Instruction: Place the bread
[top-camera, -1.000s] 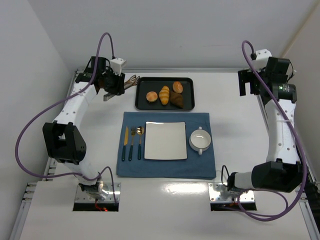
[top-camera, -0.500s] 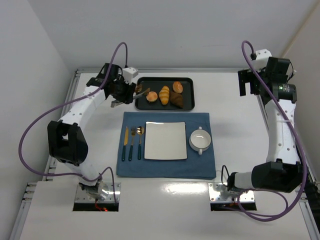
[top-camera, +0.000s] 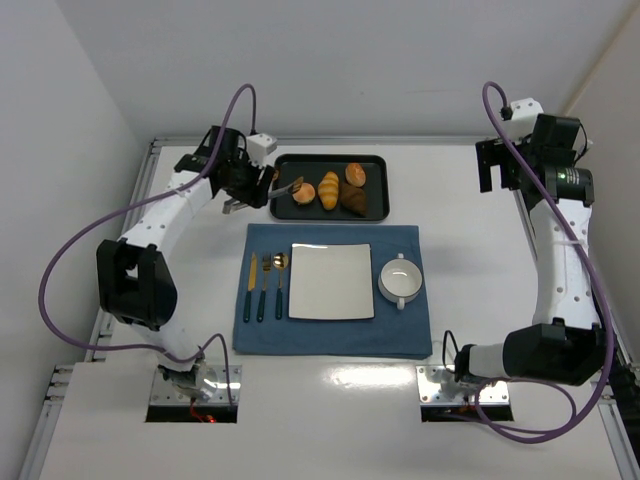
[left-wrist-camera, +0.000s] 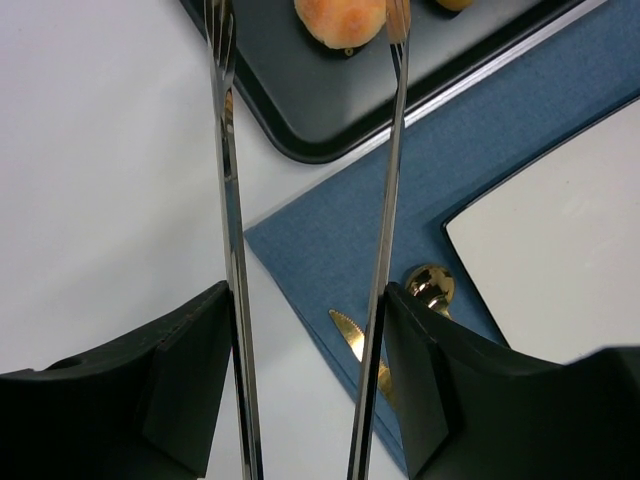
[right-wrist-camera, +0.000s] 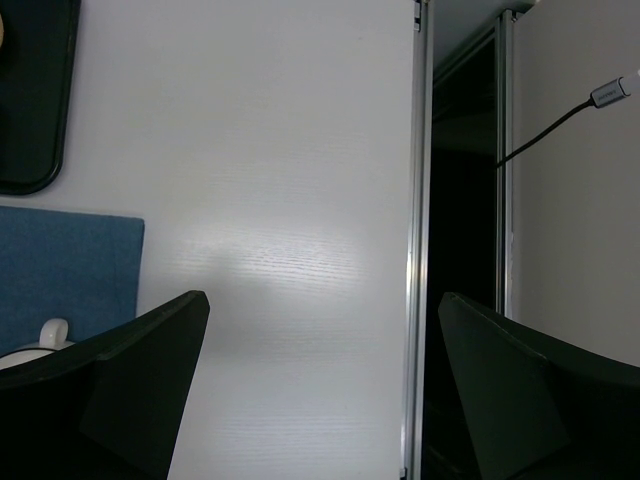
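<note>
The bread (top-camera: 304, 192) is a small round orange bun at the left end of the black tray (top-camera: 283, 208). It also shows at the top edge of the left wrist view (left-wrist-camera: 340, 18). My left gripper (top-camera: 243, 183) (left-wrist-camera: 308, 300) is shut on metal tongs (left-wrist-camera: 228, 200). The tongs reach right over the tray's left edge. Their two tips stand either side of the bread, spread apart. I cannot tell whether they touch it. My right gripper (top-camera: 497, 166) (right-wrist-camera: 320, 310) is open and empty, high at the far right.
The tray also holds a yellow ridged roll (top-camera: 329, 189), a second round bun (top-camera: 355, 174) and a dark croissant (top-camera: 353, 198). A blue mat (top-camera: 400, 335) bears a white square plate (top-camera: 331, 281), a white bowl (top-camera: 400, 281), and a knife (top-camera: 252, 285), fork (top-camera: 265, 287) and spoon (top-camera: 280, 275).
My left arm has swung right from beside the tray, bringing the tongs' tips over the tray's left end to the bread. The right arm has not moved.
</note>
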